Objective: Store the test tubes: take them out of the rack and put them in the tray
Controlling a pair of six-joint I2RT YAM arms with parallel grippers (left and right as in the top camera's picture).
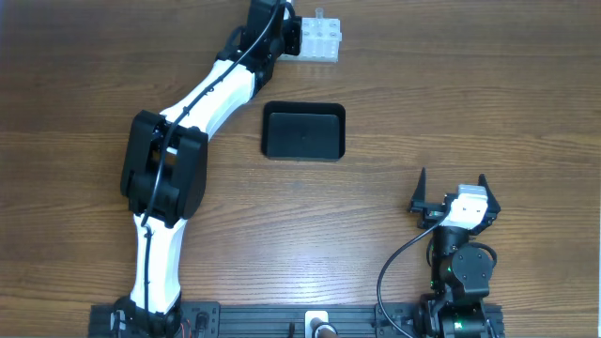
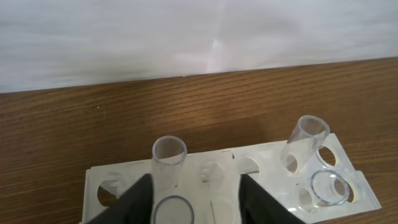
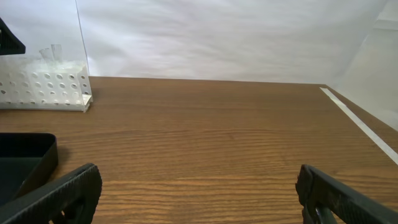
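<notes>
Top camera hangs overhead, staring straight down at the counter (image 1: 75, 84), arm bases at its bottom edge. Left wrist camera's tight in, peering down between its jaws at the rack (image 2: 267, 152), wall (image 2: 186, 37) beyond. Right wrist camera's low, level, far back; ahead of its jaws sit rack and tray (image 3: 25, 155), shared with overhead.

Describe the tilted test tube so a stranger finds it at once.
Find the white rack at the table's far edge, beyond the black tray. At the rack end away from the left claw, one clear tube leans sideways; the others stand upright.
</notes>
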